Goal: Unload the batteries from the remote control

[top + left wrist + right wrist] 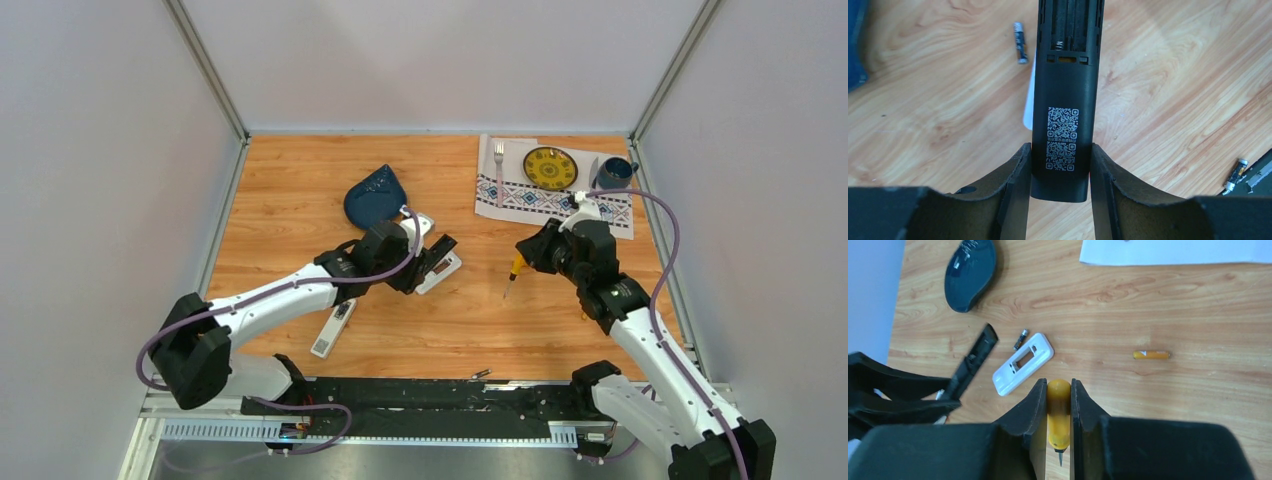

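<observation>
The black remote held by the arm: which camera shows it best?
Left wrist view: the black remote fills the middle, its code labels and open battery bay plain, clamped in the left gripper. The right wrist view shows only a thin tilted dark bar; from the top it is a small dark shape at the gripper.

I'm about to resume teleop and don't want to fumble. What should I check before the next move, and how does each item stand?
1. Left gripper clamped on black remote: ok.
2. Battery compartment uncovered: ok, spring visible.
3. Battery compartment emptied: ok, looks empty.
4. Right gripper holding orange-handled screwdriver: ok.
5. Orange battery and dark battery lying loose on the table: ok.
</observation>
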You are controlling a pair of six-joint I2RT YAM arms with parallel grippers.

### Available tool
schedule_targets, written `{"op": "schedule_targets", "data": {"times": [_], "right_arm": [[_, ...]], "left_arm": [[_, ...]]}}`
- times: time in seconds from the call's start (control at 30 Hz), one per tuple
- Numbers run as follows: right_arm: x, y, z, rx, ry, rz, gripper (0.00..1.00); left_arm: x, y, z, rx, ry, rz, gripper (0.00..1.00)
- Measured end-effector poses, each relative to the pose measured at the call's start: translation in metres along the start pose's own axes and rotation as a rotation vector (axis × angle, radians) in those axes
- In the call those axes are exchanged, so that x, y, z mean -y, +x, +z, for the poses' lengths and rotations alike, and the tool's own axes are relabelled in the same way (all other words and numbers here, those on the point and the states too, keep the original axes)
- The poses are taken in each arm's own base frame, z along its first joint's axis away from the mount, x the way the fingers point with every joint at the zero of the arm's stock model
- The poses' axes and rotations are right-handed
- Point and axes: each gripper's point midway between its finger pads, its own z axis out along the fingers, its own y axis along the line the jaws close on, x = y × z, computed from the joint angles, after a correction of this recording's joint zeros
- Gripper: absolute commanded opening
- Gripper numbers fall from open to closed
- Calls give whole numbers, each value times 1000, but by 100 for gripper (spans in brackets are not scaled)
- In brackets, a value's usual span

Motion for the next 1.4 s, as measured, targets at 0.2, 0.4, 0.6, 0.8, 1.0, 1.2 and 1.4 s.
{"op": "schedule_targets", "data": {"times": [0.2, 0.4, 0.6, 0.8, 1.0, 1.2, 1.4], "right_arm": [[6, 15, 7, -56, 10, 5, 0], [5, 17, 8, -70, 4, 6, 0], [12, 20, 11, -83, 18, 13, 0], [16, 24, 13, -99, 24, 20, 0], [22, 31, 18, -127, 35, 27, 0], [23, 32, 18, -135, 32, 27, 0], [22, 33, 18, -138, 26, 26, 0]], "left_arm": [[-26, -6, -11, 21, -47, -22, 0], [-47, 18, 10, -92, -76, -26, 0], [-62, 32, 35, -190, -83, -33, 0], [-72, 26, 52, -216, -94, -22, 1], [-76, 29, 62, -244, -94, -10, 55], [-76, 31, 61, -253, -95, -3, 64], [-75, 19, 48, -223, -98, -2, 65]]}}
